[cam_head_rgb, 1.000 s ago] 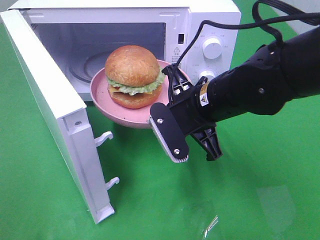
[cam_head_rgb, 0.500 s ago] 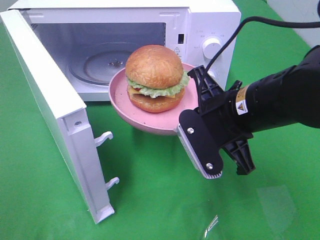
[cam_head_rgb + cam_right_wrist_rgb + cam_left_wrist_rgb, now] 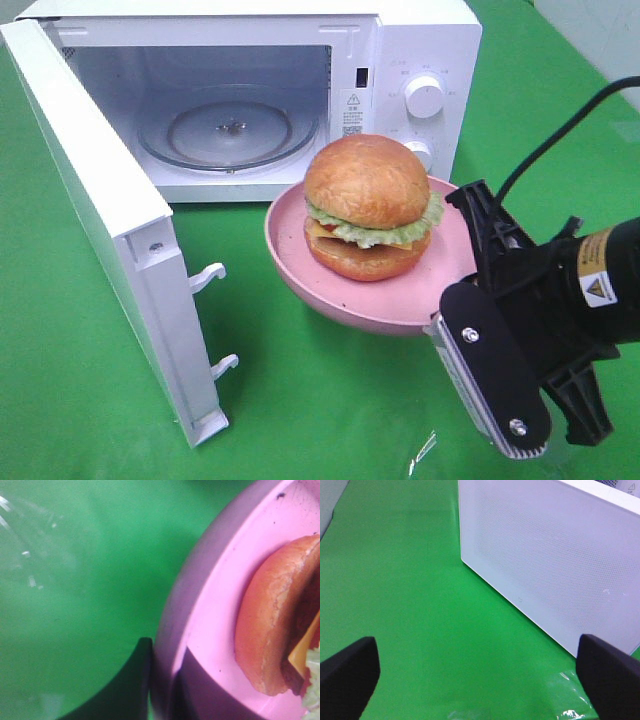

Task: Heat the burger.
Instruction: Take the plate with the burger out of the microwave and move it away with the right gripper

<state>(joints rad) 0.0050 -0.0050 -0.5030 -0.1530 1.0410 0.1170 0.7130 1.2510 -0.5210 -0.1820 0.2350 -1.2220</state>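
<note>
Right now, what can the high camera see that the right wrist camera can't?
Only the high view shows the microwave, its open door and the glass turntable. Only the right wrist view shows the plate's rim up close. Both show the burger on the pink plate and the green cloth.

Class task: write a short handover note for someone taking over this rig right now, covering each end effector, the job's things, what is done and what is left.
Right end effector: shut on the rim of the plate, held above the mat in front of the microwave.
Left end effector: open, empty, beside the door.
Burger: sits on the plate, outside the oven.
Done: door open, plate gripped.
Left: set the plate on the mat, release.
</note>
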